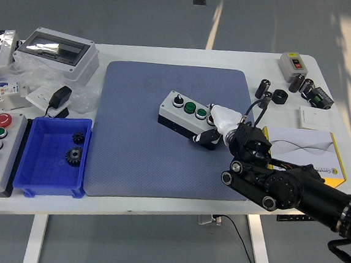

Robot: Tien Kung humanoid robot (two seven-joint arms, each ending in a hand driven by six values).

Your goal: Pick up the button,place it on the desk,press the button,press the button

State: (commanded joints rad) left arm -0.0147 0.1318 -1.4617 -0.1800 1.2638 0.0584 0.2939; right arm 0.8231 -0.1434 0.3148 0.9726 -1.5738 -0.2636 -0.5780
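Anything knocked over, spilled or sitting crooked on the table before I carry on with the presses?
Nothing looks spilled or damaged. The button box lies at an angle on the blue mat, with the right hand at its right end. Clutter at the left edge, around the grey enclosure, looks untidy.
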